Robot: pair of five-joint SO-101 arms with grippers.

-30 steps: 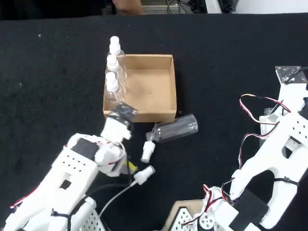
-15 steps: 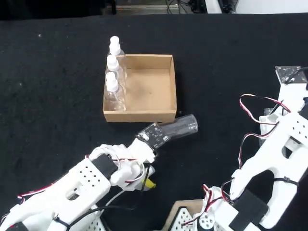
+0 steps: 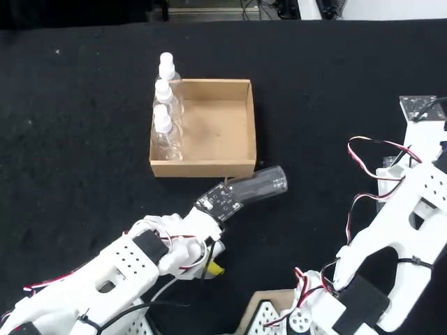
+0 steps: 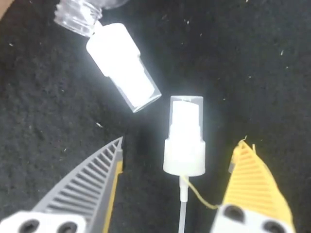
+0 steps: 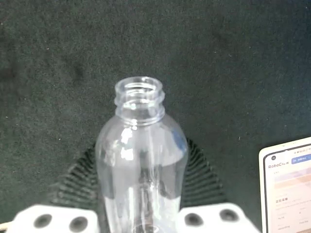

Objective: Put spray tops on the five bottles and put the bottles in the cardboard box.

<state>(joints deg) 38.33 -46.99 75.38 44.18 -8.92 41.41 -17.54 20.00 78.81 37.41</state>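
In the left wrist view my left gripper (image 4: 182, 145) is open, and a white spray top (image 4: 184, 121) lies on the black table between its fingers. A second spray top (image 4: 124, 73) lies just beyond, touching the neck (image 4: 77, 17) of a clear bottle (image 3: 260, 186) that lies on its side in front of the cardboard box (image 3: 202, 167). Three capped bottles (image 3: 163, 118) stand along the box's left wall. My left arm (image 3: 140, 258) covers both tops in the high view. My right gripper (image 5: 141, 179) is shut on an upright clear bottle (image 5: 141, 141) with no top.
The right arm (image 3: 398, 230) is at the table's right side with red and white wires looping off it. A phone (image 5: 286, 184) lies beside the held bottle. A grey plate (image 3: 419, 108) is at the far right and a cardboard piece (image 3: 255, 307) at the front edge.
My left arm has swung right from the box's front left corner to the spray tops by the lying bottle, now covering them in the high view. The right arm has not moved.
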